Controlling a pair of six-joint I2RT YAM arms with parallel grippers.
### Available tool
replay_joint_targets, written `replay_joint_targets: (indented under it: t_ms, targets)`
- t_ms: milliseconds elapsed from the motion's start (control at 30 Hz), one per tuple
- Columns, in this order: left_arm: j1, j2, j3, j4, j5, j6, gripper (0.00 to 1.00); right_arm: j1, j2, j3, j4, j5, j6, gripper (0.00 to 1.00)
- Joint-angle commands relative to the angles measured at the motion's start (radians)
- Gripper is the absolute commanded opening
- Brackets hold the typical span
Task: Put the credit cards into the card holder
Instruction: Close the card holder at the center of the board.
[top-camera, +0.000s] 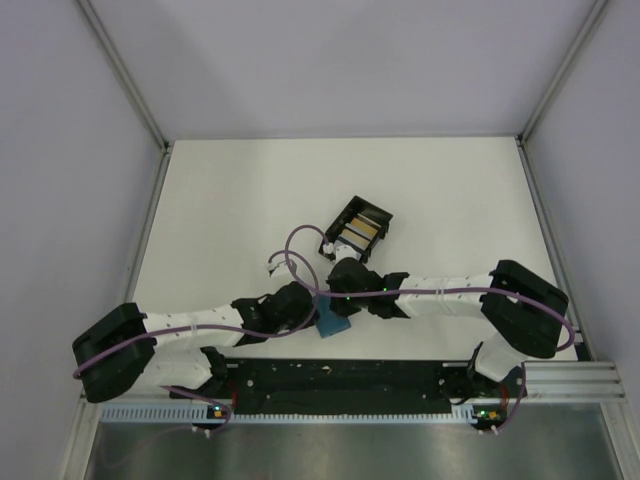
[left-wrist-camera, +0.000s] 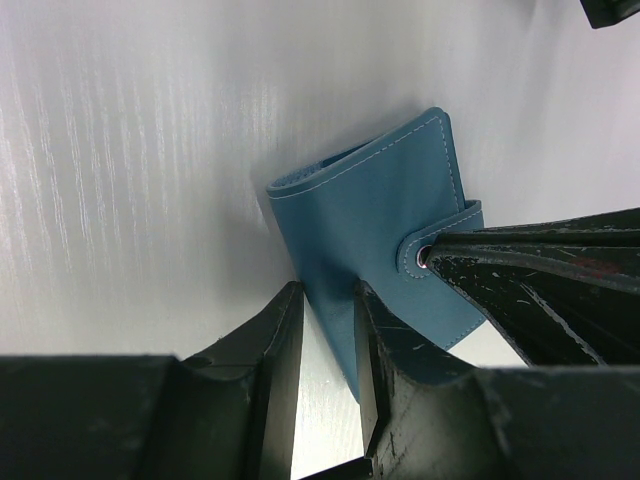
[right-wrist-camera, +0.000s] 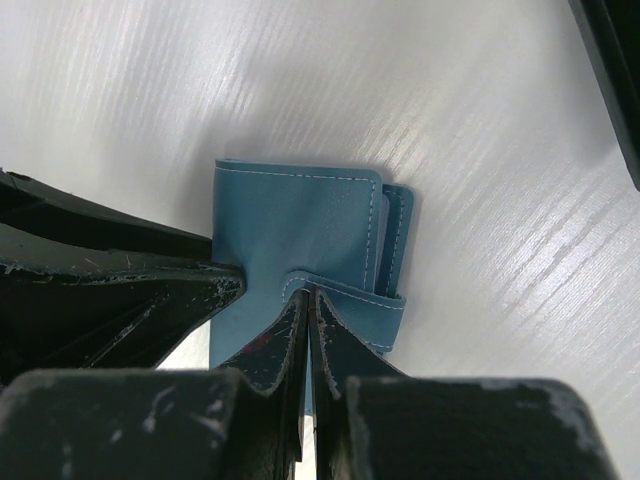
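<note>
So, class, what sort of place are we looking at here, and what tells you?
Probably a robot test cell in a lab: a white table boxed in by blank walls, two arms bolted at its near edge, and staged props: a blue card holder and a black tray of cards.

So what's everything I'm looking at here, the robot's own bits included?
table: one, white, under everything
tray: one, black, open-topped, middle of the table
cards: several, exact count unclear, yellow and silver, inside the tray
wallet: one, teal-blue, folded, near side of the table, between the two hands
cables: purple, running along both arms
arms: two, white and black, reaching in from the near corners
left hand: black, part open at the wallet's edge
right hand: black, shut, tips at the wallet's strap
</note>
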Motion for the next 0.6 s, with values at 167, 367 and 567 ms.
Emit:
replay_joint_targets:
  t_ms: [167,367,567]
  targets:
    - [0.002,0.005,0.004,0.025,0.001,0.006,0.32,0.002,0.095,-0.042,-0.125,0.076,-0.030,0.00]
    - [0.001,0.006,0.004,0.027,-0.005,0.008,0.32,0.047,0.109,-0.026,-0.176,0.112,-0.021,0.00]
    - [0.001,0.005,0.004,0.024,-0.008,0.008,0.31,0.081,0.134,-0.044,-0.211,0.128,0.028,0.00]
